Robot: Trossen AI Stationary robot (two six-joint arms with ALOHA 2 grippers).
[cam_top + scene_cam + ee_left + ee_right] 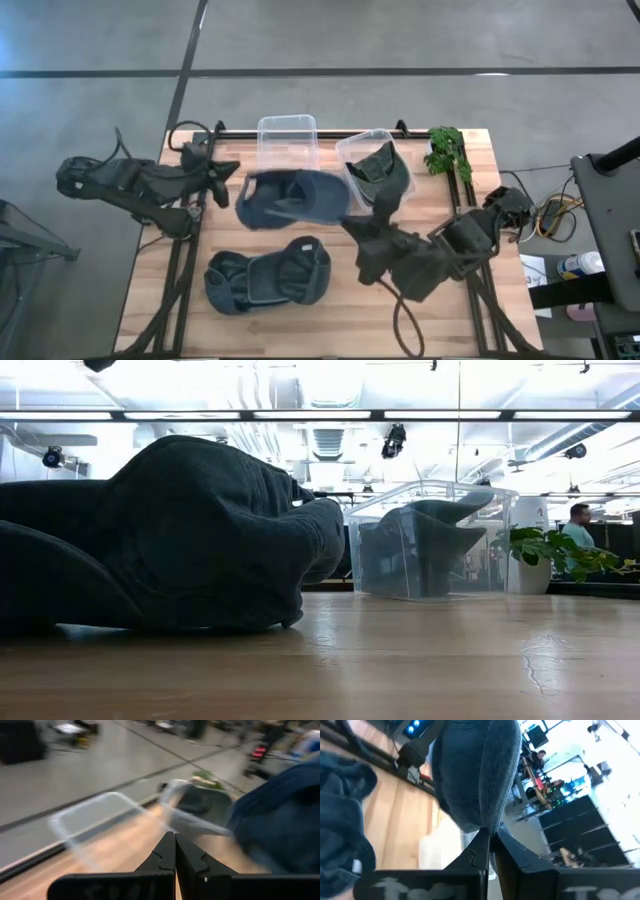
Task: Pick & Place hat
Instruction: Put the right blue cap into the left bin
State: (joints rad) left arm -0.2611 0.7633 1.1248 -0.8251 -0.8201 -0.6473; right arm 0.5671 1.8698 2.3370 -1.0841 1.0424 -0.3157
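High view: right gripper (352,228) is clamping a dark hat (385,185) at a clear bin (362,160); left gripper (232,168) is waiting pressed together.
Low view: hat (425,540) is resting in the bin (395,530).
Right wrist view: gripper (489,839) is pinching blue-grey brim (495,775).
Writing: none is showing legibly.

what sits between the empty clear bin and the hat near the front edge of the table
In the high view, a blue hat lies between the empty clear bin and the front hat, its top edge overlapping the bin's near rim.
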